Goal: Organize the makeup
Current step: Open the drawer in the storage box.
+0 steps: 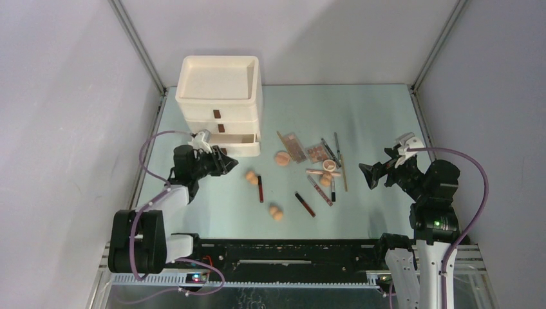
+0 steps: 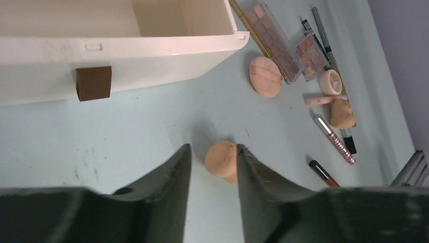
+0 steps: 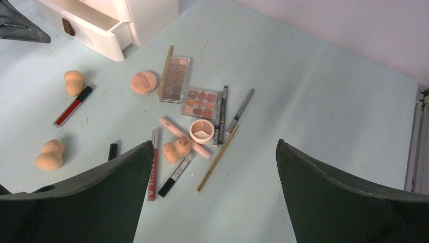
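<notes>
The makeup lies scattered on the pale blue table. A peach sponge [image 1: 251,177] lies just right of my left gripper [image 1: 225,161], which is open and empty. In the left wrist view the sponge [image 2: 221,161] sits on the table just past the fingertips of the left gripper [image 2: 213,148]. A dark-red tube [image 1: 260,188] lies beside it. A second sponge [image 1: 277,212], a flat round puff [image 1: 282,158], two palettes [image 1: 294,148] [image 1: 317,153], a round compact [image 1: 329,166] and thin pencils [image 1: 337,151] lie mid-table. My right gripper [image 1: 369,174] is wide open and empty, right of the pile; its wrist view [image 3: 214,143] shows the compact [image 3: 201,131].
The cream three-drawer box [image 1: 219,103] stands at the back left, its bottom drawer [image 1: 239,143] pulled open beside my left gripper; the drawer front [image 2: 116,61] shows a brown handle [image 2: 94,83]. Grey walls enclose the table on three sides.
</notes>
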### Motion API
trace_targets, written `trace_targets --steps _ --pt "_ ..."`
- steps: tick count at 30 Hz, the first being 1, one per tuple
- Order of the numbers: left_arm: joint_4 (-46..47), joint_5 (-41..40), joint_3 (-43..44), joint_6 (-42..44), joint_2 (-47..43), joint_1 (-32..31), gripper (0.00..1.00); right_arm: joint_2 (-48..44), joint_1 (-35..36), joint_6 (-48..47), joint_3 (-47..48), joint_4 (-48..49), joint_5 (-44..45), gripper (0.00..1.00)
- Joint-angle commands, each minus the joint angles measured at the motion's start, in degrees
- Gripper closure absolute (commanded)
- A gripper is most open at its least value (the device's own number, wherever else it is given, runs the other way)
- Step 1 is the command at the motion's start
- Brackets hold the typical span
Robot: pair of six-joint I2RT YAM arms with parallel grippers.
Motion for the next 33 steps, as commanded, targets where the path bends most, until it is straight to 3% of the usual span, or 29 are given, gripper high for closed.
trace_targets --steps 1,5,9,14,18,22,33 --pt "1.7 -0.2 3.5 5.7 -2.8 0.0 0.53 -0.7 -0.2 -0.3 0.0 0.0 -1.3 0.00" --pt "-2.1 0.8 6.9 10.2 -4.5 -0.1 0.33 -0.8 -0.1 -0.4 0.0 0.0 -1.5 0.00" --pt "-13.1 3.2 13.4 20.6 -5.0 -0.8 0.26 -1.0 0.1 -0.5 0.0 0.1 -1.5 0.00" --pt "-33.0 4.5 24.2 46.2 -1.9 -4.3 0.22 -1.1 0.2 -0.5 0.0 0.1 -1.6 0.00" --pt "-39.2 -0.1 25.0 69.5 -1.0 -8.9 0.22 -1.3 0.2 -0.4 0.0 0.0 -1.6 0.00" --pt "-41.1 -3.8 24.2 84.1 0.7 -11.9 0.21 -1.1 0.2 -0.5 -0.1 0.0 -1.7 0.00" --pt "-42.6 -12.6 31.7 95.5 12.0 -16.1 0.25 -1.0 0.2 -0.7 0.0 -0.2 -1.8 0.00"
